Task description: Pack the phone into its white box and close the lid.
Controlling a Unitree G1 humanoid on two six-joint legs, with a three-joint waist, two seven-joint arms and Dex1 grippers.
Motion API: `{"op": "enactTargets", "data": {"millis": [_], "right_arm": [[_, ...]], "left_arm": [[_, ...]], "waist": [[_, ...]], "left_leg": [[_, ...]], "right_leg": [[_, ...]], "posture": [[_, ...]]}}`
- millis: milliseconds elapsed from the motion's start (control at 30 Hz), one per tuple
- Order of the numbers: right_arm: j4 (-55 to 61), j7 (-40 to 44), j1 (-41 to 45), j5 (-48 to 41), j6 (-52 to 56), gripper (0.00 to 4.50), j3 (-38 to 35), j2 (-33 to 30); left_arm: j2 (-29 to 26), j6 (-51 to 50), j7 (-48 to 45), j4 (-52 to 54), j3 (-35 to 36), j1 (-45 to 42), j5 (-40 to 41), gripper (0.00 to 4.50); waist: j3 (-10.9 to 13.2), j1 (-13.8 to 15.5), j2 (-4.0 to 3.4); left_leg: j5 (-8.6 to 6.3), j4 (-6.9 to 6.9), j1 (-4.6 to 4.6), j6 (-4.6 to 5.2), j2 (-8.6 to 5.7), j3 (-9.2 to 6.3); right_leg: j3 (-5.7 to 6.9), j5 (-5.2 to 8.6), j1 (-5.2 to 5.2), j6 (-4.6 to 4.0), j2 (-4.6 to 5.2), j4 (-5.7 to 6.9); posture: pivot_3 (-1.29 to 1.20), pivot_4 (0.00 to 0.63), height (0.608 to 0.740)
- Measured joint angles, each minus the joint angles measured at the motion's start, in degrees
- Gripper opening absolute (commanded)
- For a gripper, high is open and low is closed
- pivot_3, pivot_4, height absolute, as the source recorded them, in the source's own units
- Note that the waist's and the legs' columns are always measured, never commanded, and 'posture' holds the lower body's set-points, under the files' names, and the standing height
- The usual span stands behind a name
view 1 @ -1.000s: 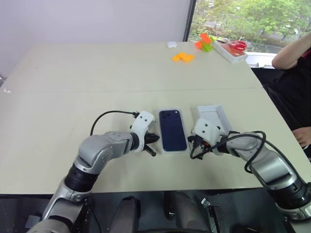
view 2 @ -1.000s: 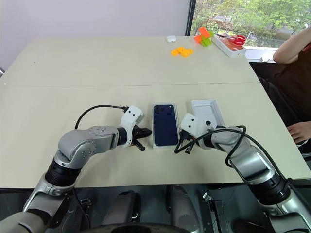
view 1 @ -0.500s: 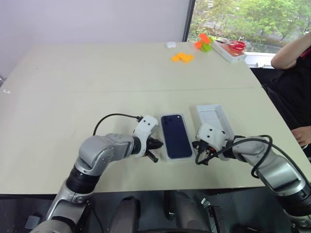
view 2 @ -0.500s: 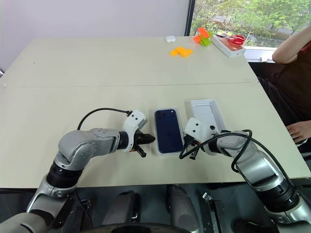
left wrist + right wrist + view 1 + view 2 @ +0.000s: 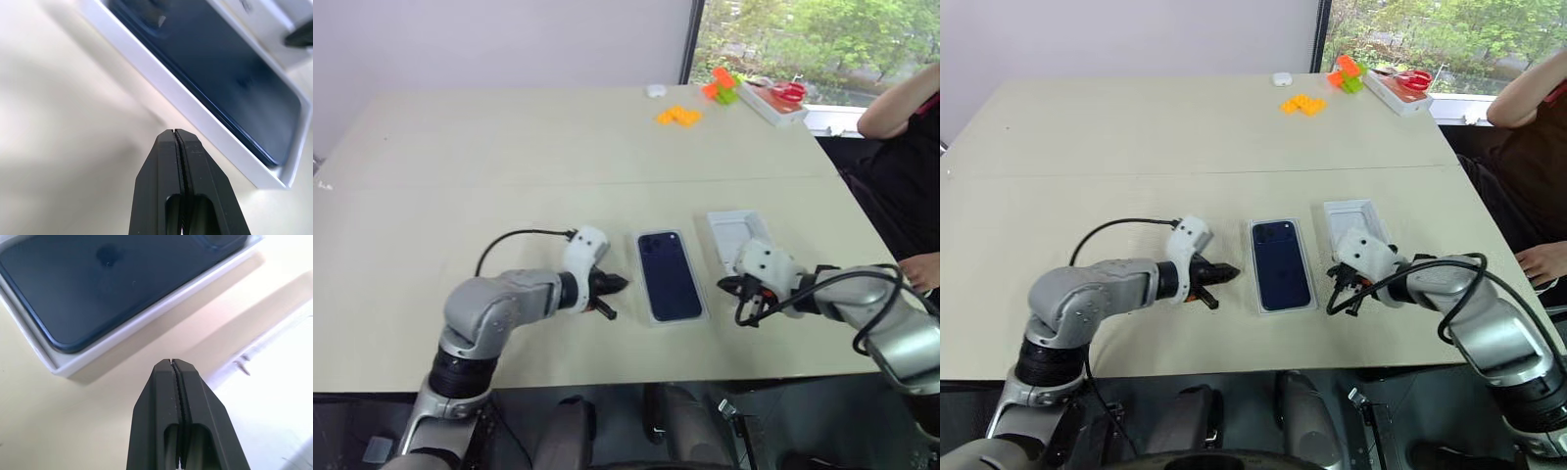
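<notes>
Your phone [image 5: 1281, 264] already lies back-up inside the box [image 5: 1255, 257], near the table's [image 5: 1136, 147] front edge, so what remains is the lid [image 5: 1358, 223], lying open side up just right of the box with a strip of bare table between them. The left gripper [image 5: 1215, 277] sits just left of the box, the right gripper [image 5: 1349, 289] at the lid's near end; both have their jaws pressed together on nothing.

The risk starts there: with closed fingers you cannot take the lid's wall, and a nudge will only slide it away across the table or into the box. Open the right jaws before you descend. The lid also has to be flipped, and a thin-wall pinch may slip mid-turn and drop it onto the phone. If it comes down skewed, it will likely jam on one rim and shove the box. Keep your left gripper ready to brace that side.
</notes>
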State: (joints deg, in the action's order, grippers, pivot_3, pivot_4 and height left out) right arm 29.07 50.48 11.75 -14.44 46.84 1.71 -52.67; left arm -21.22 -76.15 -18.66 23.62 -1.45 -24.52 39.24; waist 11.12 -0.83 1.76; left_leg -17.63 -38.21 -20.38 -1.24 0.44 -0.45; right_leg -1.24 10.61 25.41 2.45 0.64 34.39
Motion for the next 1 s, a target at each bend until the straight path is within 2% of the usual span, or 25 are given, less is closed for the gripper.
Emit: {"op": "enactTargets", "data": {"millis": [67, 167, 233, 333, 400, 500, 733, 933, 1000], "right_arm": [[-0.04, 0.1, 2.25, -2.76, 3.66, 0.92, -1.16, 0.12], [-0.52, -3.07, 8.5, -4.92, 10.94, 2.36, -2.91, 1.69], [-1.59, -7.05, 12.76, -4.88, 17.52, 2.36, -2.84, 3.98], [-2.58, -11.34, 16.02, -4.84, 25.66, 2.36, -1.61, 5.33], [-4.42, -14.55, 20.79, -4.84, 33.9, 2.36, -1.13, 9.43], [-6.96, -18.56, 24.3, -4.99, 43.3, 2.36, -1.04, 13.4], [-8.63, -26.72, 23.8, -10.16, 45.27, 2.36, 0.64, 14.47], [-11.54, -35.46, 22.46, -16.95, 45.27, 2.36, 0.03, 15.66], [-12.42, -38.53, 22.43, -20.72, 45.27, 1.53, -0.99, 15.76]], "left_arm": [[-1.91, 1.8, -0.95, 0.27, 0.84, 0.44, -0.17, 0.0], [-7.4, 9.32, -5.01, 2.76, 0.04, 2.51, -2.69, 0.0], [-11.06, 15.13, -8.69, 4.55, -1.6, 4.32, -4.81, 0.0], [-13.49, 22.0, -13.54, 5.87, -4.48, 6.85, -6.9, 0.0], [-17.05, 29.1, -17.95, 6.35, -6.69, 9.6, -9.93, 0.0], [-19.24, 39.37, -23.68, 7.49, -7.78, 13.24, -13.07, 0.0], [-21.06, 47.22, -32.46, 8.08, -5.59, 16.42, -12.03, 0.0], [-20.29, 48.16, -32.68, 8.14, -5.58, 17.14, -12.09, 0.0], [-20.14, 48.19, -32.39, 8.16, -5.59, 17.15, -12.3, 0.0]], "waist": [[0.01, -0.22, 0.0], [0.0, -0.37, 0.0], [0.0, -0.23, 0.0], [-0.01, 0.29, -0.03], [-0.01, -0.14, -0.03], [-0.02, -0.07, -0.04], [-0.01, -0.08, -0.04], [-0.01, -0.24, -0.04], [-0.02, -0.3, -0.04]], "left_leg": [[0.0, -0.02, 0.01, 0.0, 0.01, 0.02], [0.0, -0.01, 0.03, 0.0, 0.05, 0.04], [0.0, -0.01, 0.02, 0.0, 0.06, 0.01], [0.0, -0.01, -0.06, 0.0, 0.04, 0.0], [0.0, -0.01, -0.07, 0.0, 0.04, 0.13], [-0.02, 0.0, -0.1, 0.03, 0.06, 0.13], [-0.05, 0.0, -0.14, 0.09, 0.05, 0.14], [-0.06, 0.0, -0.1, 0.1, 0.15, 0.12], [-0.06, 0.0, -0.07, 0.1, 0.18, 0.11]], "right_leg": [[-0.01, -0.01, 0.01, -0.01, -0.01, 0.04], [-0.03, -0.01, 0.02, -0.04, -0.04, 0.11], [-0.02, -0.02, 0.04, -0.07, -0.05, 0.1], [0.0, -0.02, 0.06, -0.08, 0.03, 0.04], [-0.09, -0.1, 0.09, -0.19, 0.05, -0.02], [-0.1, -0.15, 0.1, -0.28, 0.07, -0.06], [-0.07, -0.02, 0.09, -0.05, 0.08, -0.12], [-0.06, -0.02, 0.09, -0.03, -0.04, -0.06], [-0.06, -0.02, 0.07, -0.03, -0.07, -0.06]], "posture": [[0.0, 0.15, 0.74], [0.0, 0.15, 0.74], [0.0, 0.15, 0.74], [0.0, 0.15, 0.74], [0.0, 0.15, 0.74], [0.0, 0.15, 0.74], [0.0, 0.15, 0.74], [0.0, 0.15, 0.74], [0.0, 0.15, 0.74]]}}
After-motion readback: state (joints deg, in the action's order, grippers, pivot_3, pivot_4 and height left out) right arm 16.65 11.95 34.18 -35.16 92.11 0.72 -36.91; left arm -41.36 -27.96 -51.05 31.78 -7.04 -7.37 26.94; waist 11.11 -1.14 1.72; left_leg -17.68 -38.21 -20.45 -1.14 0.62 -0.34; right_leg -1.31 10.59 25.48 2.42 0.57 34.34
